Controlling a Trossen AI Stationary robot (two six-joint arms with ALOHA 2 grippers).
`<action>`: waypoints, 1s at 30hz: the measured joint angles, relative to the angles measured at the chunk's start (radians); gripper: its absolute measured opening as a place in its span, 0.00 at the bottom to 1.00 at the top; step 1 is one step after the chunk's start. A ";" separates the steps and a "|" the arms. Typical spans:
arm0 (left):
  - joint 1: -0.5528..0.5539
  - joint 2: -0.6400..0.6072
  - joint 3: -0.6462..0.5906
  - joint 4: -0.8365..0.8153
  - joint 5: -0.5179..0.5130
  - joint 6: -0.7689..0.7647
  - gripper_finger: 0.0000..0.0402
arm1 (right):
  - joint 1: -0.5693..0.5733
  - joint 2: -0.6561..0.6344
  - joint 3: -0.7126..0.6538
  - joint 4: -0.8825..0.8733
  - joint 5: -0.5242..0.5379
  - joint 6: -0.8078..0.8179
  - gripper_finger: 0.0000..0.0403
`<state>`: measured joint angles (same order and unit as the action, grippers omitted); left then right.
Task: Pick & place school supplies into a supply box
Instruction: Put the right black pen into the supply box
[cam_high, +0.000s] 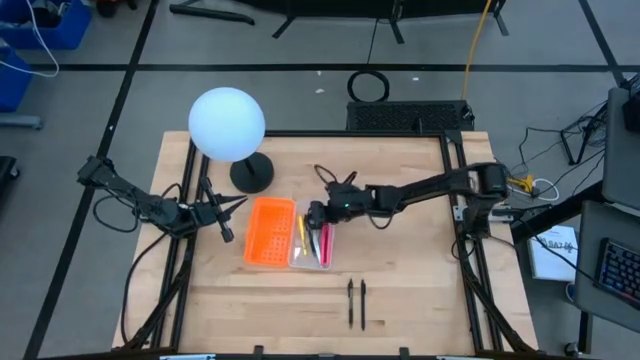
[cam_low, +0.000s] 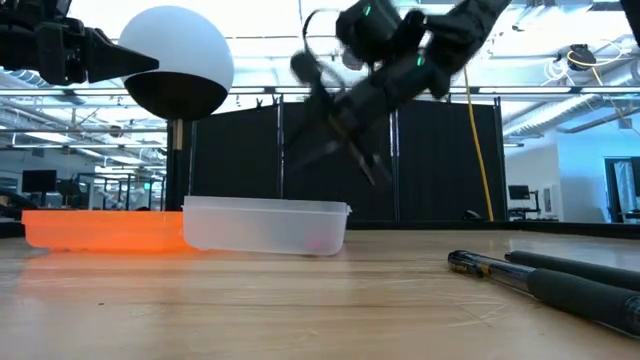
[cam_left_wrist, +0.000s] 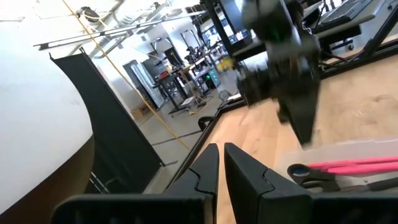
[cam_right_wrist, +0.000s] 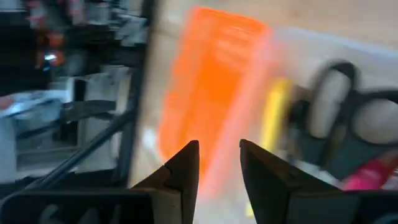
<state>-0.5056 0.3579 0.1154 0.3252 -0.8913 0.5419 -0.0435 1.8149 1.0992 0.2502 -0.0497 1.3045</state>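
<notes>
The clear supply box (cam_high: 312, 243) lies on the table beside an orange tray (cam_high: 270, 231). In the box lie a pink pen (cam_high: 324, 243), a yellow pen (cam_high: 301, 232) and the black-handled scissors (cam_right_wrist: 348, 118). Two dark pens (cam_high: 356, 303) lie side by side on the table near the front edge. My right gripper (cam_high: 318, 216) hovers open and empty above the box's far end; in the low view it (cam_low: 352, 142) is well clear of the box (cam_low: 265, 225). My left gripper (cam_high: 226, 214) is shut and empty, left of the orange tray.
A lamp with a white globe (cam_high: 227, 123) and a black round base (cam_high: 252, 173) stands at the far left, close to my left gripper. The black table frame (cam_high: 455, 200) runs along the edges. Bare wood lies at the front left and right of the trays.
</notes>
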 joint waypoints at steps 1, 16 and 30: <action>0.000 0.000 0.000 -0.001 0.000 0.002 0.09 | 0.004 -0.034 0.000 -0.006 0.000 -0.030 0.28; 0.000 0.000 0.000 -0.015 0.087 -0.032 0.09 | 0.351 -0.626 0.000 -0.543 0.746 -0.533 0.19; 0.000 0.000 0.000 -0.040 0.089 -0.054 0.09 | 0.582 -0.688 -0.203 -0.514 1.000 -0.638 0.01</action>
<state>-0.5056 0.3580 0.1154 0.2852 -0.8025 0.4881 0.5383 1.1268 0.8961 -0.2637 0.9508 0.6663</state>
